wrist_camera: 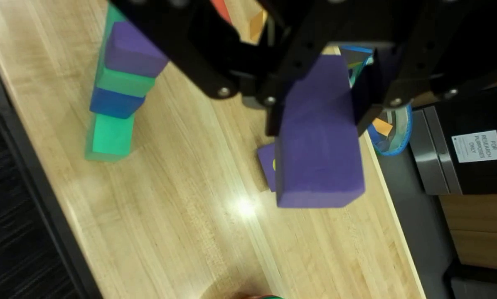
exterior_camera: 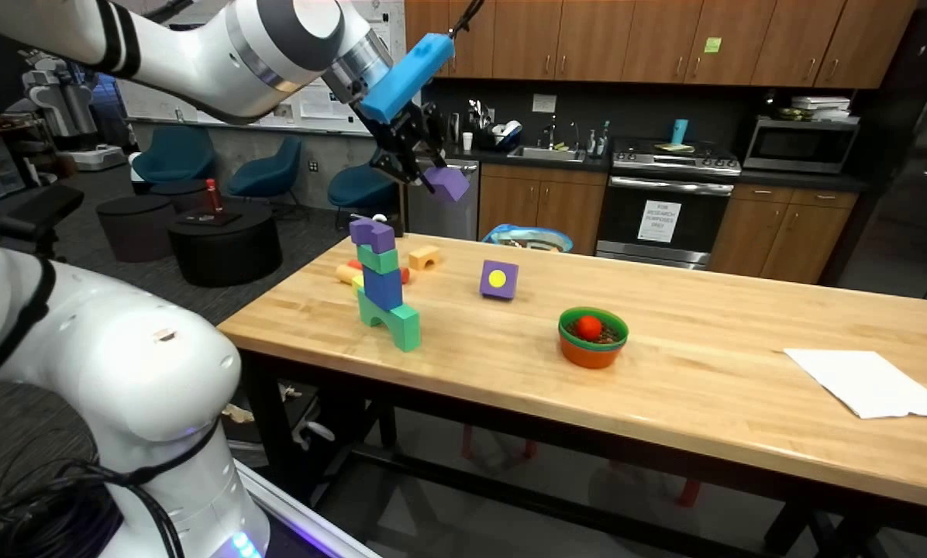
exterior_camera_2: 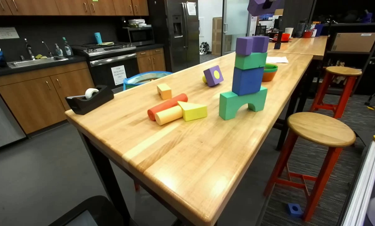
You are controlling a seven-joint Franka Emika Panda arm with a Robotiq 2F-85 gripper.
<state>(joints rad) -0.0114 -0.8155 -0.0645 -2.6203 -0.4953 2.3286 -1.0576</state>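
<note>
High over the tabletop hangs the purple block, tilted, and what a hold: the fingers clamp it from 2 sides, and it rests on nothing yet! Lower down and apart from it, 4 pieces stand piled up: a green arch at the foot, a blue block on that, a green block next, a notched purple piece on top. So the tally as it lies: 4 pieces stacked, 1 up in the grip, and at least 5 loose on the tabletop.

Surfaces now! The held block is a long, square-sided bar, matt and foam-like by the look of it, edges crisp. The piled pieces share that dull finish. Among the loose lot, a purple cube shows a yellow dot and looks tipped; nearer the tabletop's end, a red cylinder and an orange cylinder lie side by side, a yellow wedge just beside them, a small orange arch lying near. All that on pale, striped wood with a proper varnished shine! Further along, an orange and green pair of nested bowls cradles a round red ball on something brown and grainy, and past that lies a flat sheet of white paper. Over at the corner, a black tape dispenser, smooth and sloping.
</note>
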